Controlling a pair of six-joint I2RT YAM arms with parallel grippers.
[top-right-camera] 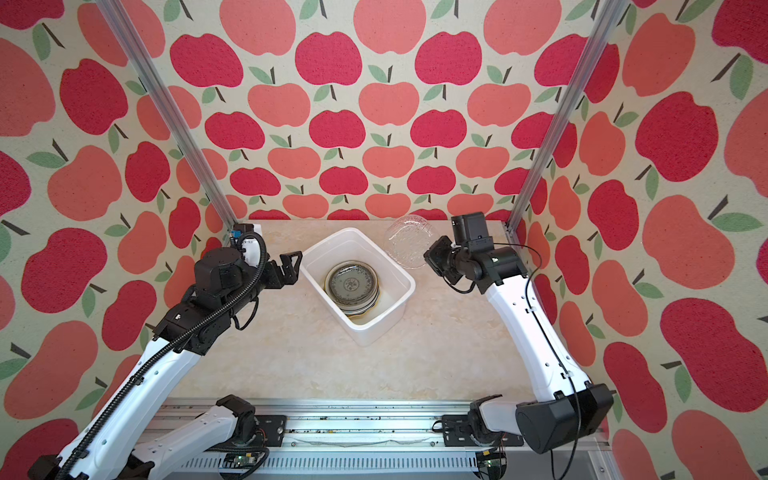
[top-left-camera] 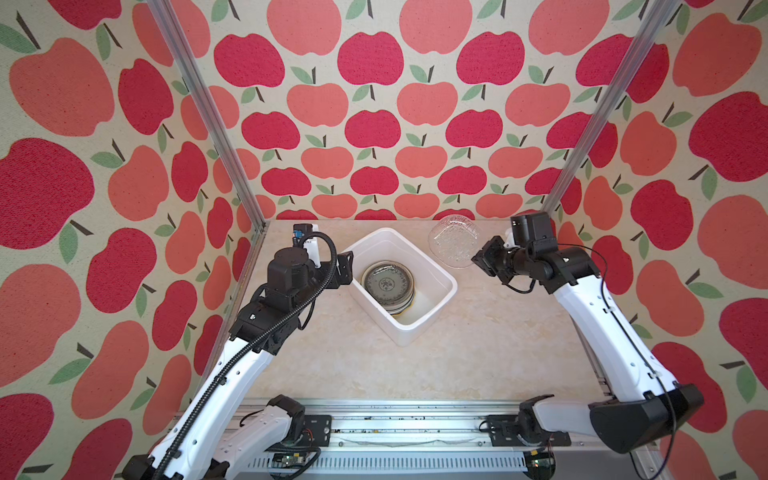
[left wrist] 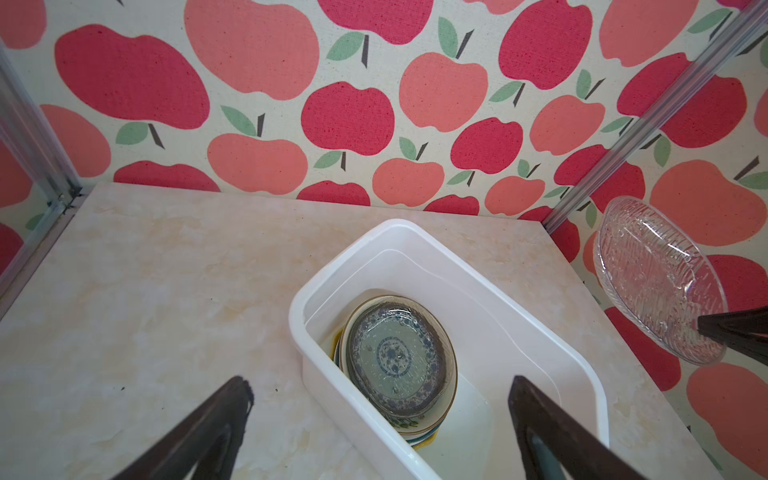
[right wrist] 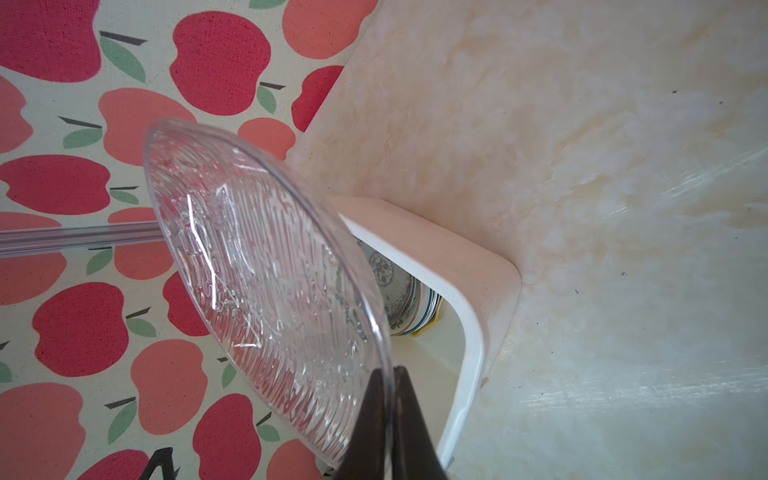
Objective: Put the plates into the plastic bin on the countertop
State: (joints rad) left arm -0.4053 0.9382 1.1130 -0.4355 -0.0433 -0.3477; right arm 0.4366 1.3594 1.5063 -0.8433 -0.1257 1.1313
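The white plastic bin stands cornerwise at the back middle of the countertop. Inside lies a stack of plates, a blue-patterned one on top. My right gripper is shut on the rim of a clear glass plate, holding it tilted in the air to the right of the bin. My left gripper is open and empty at the bin's left wall.
Apple-print walls and aluminium posts close in the back and sides. An aluminium rail with both arm bases runs along the front edge. In both top views bare marble countertop lies in front of the bin.
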